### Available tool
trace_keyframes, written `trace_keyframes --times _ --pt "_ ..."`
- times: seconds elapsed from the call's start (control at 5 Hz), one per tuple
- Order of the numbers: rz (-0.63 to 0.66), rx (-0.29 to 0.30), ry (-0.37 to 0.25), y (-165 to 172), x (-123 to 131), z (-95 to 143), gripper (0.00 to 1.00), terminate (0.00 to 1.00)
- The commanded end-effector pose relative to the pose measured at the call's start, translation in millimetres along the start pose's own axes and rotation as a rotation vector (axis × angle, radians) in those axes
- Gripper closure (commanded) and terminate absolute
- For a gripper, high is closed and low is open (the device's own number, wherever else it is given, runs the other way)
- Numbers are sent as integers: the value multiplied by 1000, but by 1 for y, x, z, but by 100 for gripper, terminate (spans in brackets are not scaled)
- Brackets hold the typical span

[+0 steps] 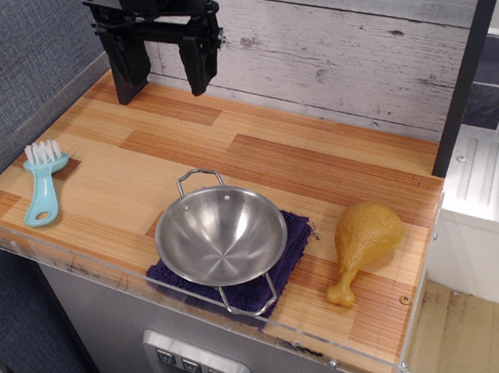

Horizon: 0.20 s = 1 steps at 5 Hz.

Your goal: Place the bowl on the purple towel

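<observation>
The shiny steel bowl [221, 236] with two wire loop handles sits upright on the dark purple towel [293, 239] near the counter's front edge. It covers most of the towel. My black gripper [166, 81] hangs open and empty above the back left of the counter, well away from the bowl.
A light blue brush [43, 181] with white bristles lies at the left. A yellow toy chicken drumstick [362, 245] lies right of the towel. A clear plastic lip [109, 267] runs along the counter's front edge. A grey plank wall [351, 49] stands behind.
</observation>
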<state>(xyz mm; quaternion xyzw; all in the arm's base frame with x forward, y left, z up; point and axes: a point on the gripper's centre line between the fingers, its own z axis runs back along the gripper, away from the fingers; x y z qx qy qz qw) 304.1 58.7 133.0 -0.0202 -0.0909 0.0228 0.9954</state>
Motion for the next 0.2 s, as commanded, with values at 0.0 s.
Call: trace_keyframes --times 0.0 --pt "-5 7 -31 8 -2 11 0 100"
